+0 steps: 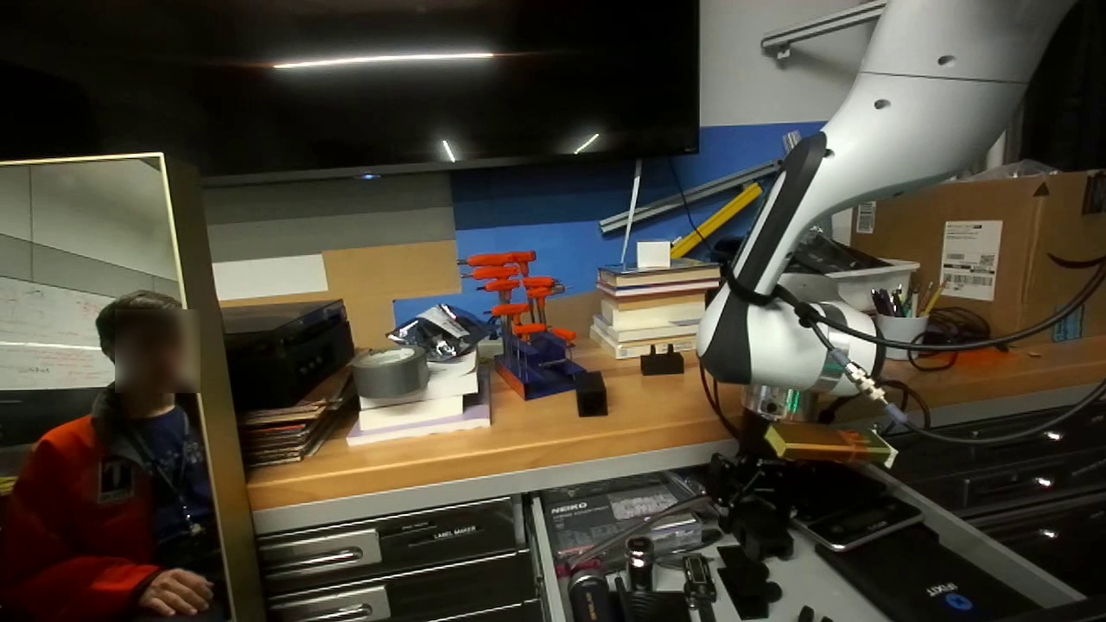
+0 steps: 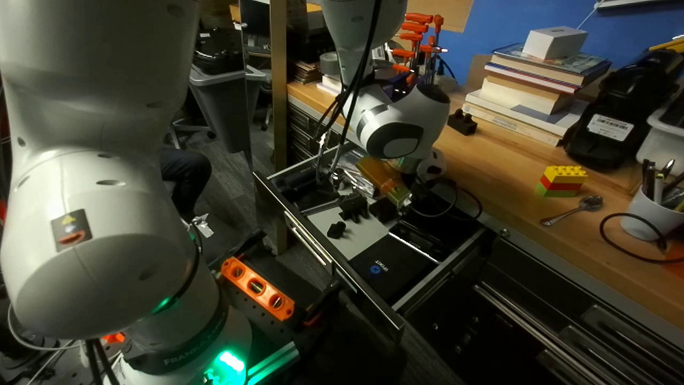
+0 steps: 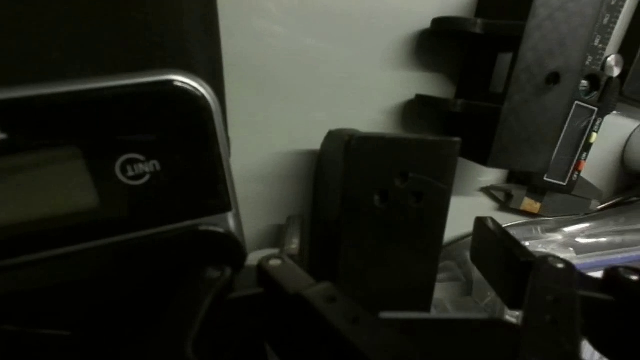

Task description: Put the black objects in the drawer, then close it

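The drawer is pulled open under the bench; its pale floor shows. My gripper is low inside it. In the wrist view the open gripper has a black block with small holes between its fingers; a gap shows between the block and the right finger. Another black piece with rounded tabs lies beyond; it also shows in an exterior view. A small black piece lies nearer the drawer front. On the bench stand a black cube and a two-pegged black block.
The drawer also holds a scale, a black iFixit case, calipers and a bagged Neiko box. On the bench are a red-handled tool rack, books, toy bricks and a spoon.
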Robot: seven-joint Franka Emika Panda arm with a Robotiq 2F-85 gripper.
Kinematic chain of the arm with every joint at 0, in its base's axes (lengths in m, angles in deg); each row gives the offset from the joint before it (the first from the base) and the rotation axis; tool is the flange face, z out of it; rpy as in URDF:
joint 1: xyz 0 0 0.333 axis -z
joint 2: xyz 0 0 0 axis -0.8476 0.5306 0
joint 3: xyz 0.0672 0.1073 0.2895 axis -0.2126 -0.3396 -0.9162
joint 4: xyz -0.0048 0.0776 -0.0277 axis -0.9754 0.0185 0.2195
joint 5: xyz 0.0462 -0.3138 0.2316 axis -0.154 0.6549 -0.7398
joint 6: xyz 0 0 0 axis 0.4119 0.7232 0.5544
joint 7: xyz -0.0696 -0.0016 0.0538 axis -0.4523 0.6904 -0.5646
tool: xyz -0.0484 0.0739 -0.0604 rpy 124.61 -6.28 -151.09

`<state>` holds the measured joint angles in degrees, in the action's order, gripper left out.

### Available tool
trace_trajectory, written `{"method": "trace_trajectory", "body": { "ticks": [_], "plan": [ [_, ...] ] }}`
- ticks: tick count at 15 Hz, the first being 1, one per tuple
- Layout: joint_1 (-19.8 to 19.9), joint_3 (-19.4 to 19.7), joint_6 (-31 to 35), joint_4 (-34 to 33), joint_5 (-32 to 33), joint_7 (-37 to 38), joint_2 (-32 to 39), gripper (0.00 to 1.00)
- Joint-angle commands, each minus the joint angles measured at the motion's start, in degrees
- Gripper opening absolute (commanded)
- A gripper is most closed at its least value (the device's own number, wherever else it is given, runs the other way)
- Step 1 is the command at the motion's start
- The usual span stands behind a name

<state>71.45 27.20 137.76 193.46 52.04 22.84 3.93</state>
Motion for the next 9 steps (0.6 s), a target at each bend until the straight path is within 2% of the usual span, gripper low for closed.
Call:
{"method": "trace_trajectory", "body": {
  "ticks": [1, 4, 9],
  "plan": [
    [-0.2, -0.8, -2.6, 0.2, 1.2, 2.4, -4.7, 1.0],
    [-1.8, -0.3, -5.7, -0.3, 2.1, 4.1, -9.6, 1.0],
    [-6.3, 2.3, -13.3, -4.8, 6.0, 11.5, -15.7, 1.0]
  ]
}}
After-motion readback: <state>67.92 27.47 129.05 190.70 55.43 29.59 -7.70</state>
